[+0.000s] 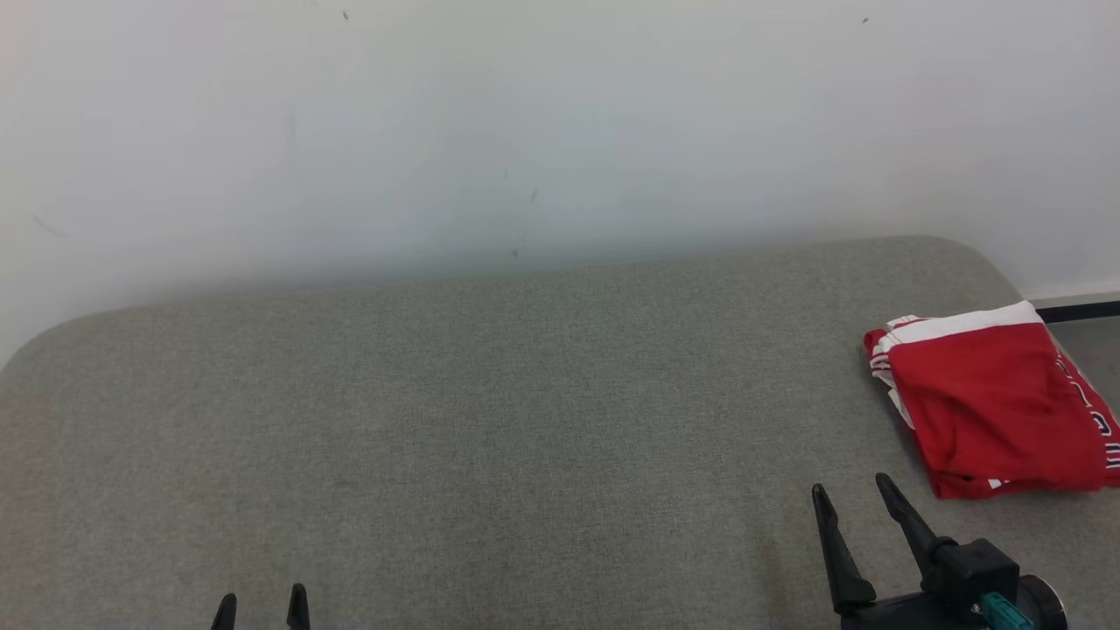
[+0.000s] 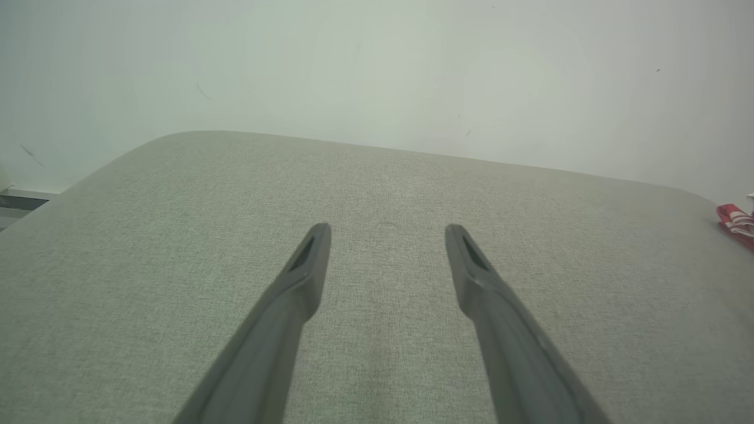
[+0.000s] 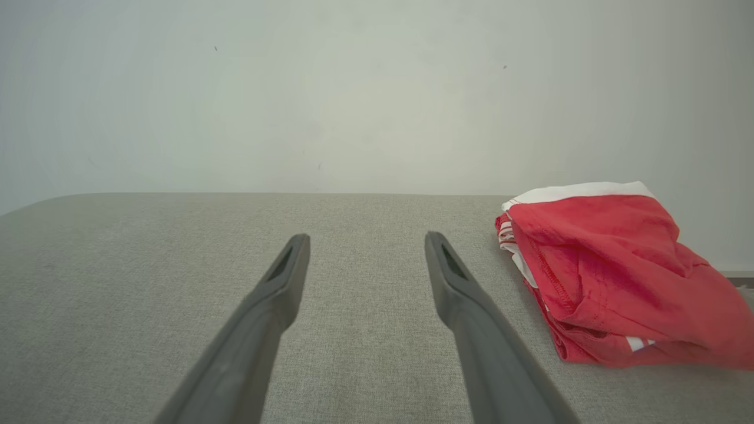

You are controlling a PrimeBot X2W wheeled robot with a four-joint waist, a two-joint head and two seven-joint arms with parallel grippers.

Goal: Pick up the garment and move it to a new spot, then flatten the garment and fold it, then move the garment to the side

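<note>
The garment (image 1: 993, 398) is red with white trim, folded into a compact bundle at the right end of the grey padded surface (image 1: 490, 420). In the right wrist view the garment (image 3: 612, 277) lies just right of my fingers, apart from them. A corner of the garment (image 2: 736, 221) peeks in at the far right of the left wrist view. My right gripper (image 1: 850, 486) is open and empty, a little left of and nearer than the bundle. My left gripper (image 1: 261, 599) is open at the lower left, its fingers (image 2: 306, 265) spread over bare fabric.
A white wall (image 1: 525, 131) rises right behind the padded surface. The surface has rounded far corners, and its right edge drops to a dark baseboard strip (image 1: 1081, 309) close beside the garment.
</note>
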